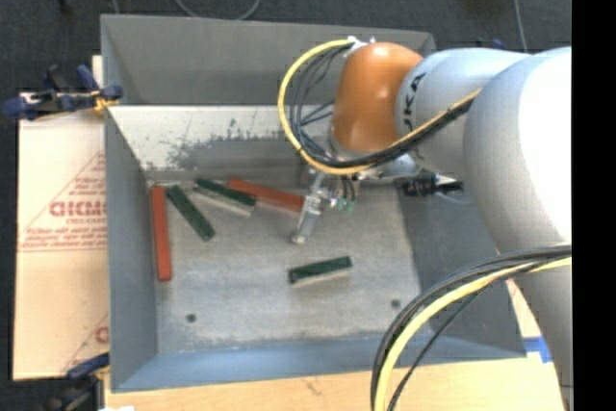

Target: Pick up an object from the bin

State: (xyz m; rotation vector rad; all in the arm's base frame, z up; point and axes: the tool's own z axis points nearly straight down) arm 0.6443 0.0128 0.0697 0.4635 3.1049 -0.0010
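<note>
Green short bar (320, 270) lies nearest, flat on the floor of the grey metal bin (130, 284). Just behind it the end effector (308, 224) hangs low at the right end of an orange-red stick (268, 198); contact unclear, can't tell if clenched or released. Further left: pale green stick (227, 194), dark green stick (191, 213), red stick (161, 245) along the left wall. Orange wrist cover (371, 96) farthest back.

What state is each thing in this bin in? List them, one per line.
Red bar, flat along the left wall.
Dark green bar, flat, slanted, beside it.
Green bar, flat, near the back wall.
Orange-red bar, flat, its right end by the end effector.
Lone green bar, flat, apart from the rest.
</note>
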